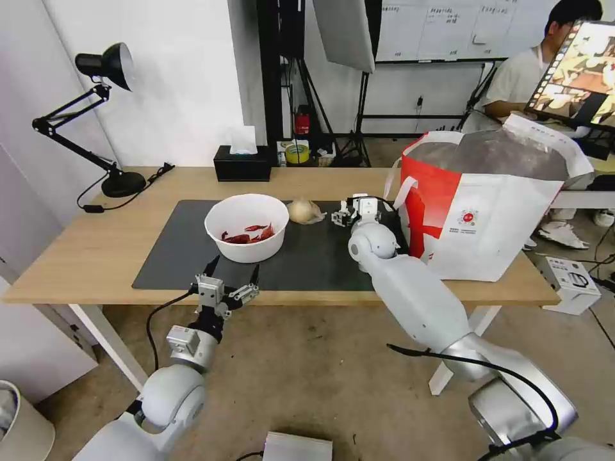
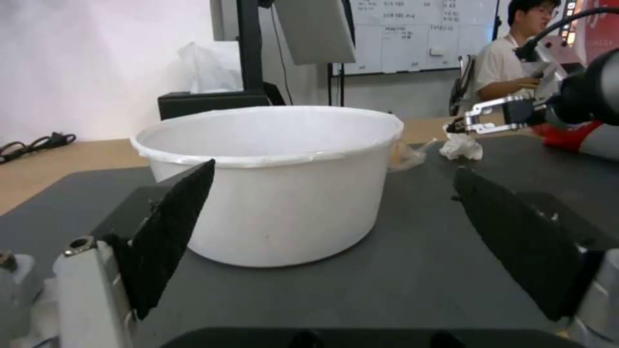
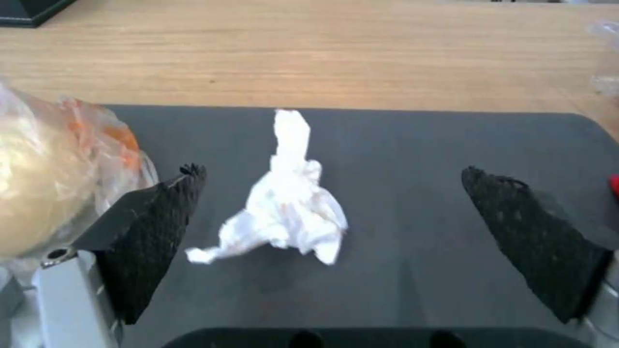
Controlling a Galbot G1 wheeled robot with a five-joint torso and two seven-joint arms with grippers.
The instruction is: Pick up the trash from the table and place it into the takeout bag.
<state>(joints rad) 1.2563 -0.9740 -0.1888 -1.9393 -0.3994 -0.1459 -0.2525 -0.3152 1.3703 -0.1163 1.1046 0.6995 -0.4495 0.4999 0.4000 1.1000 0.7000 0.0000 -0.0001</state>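
Takeout bag [image 1: 493,211] upright on table's [image 1: 83,250] right end, mouth up. White bowl [image 1: 246,227] mid-mat, rim up; L gripper [image 1: 232,270] wide open, empty, just in front. Wrapped ball [image 1: 304,211] beside bowl. R gripper [image 3: 329,203] spread wide around paper wad [image 3: 287,212], long axis pointing to far edge, not touching.

Table [image 1: 96,243]: light wood, matt, visible grain. Mat [image 1: 173,256]: dark grey, smooth, matt. Bowl [image 2: 277,179]: white plastic, smooth, faint sheen. Paper wad [image 3: 290,208]: white, crumpled. Ball [image 3: 38,188]: beige, wrapped in glossy clear plastic film. Takeout bag [image 1: 493,224]: white-and-red, silver foil lining. Gripper pads [image 3: 154,227]: black, rough-textured.
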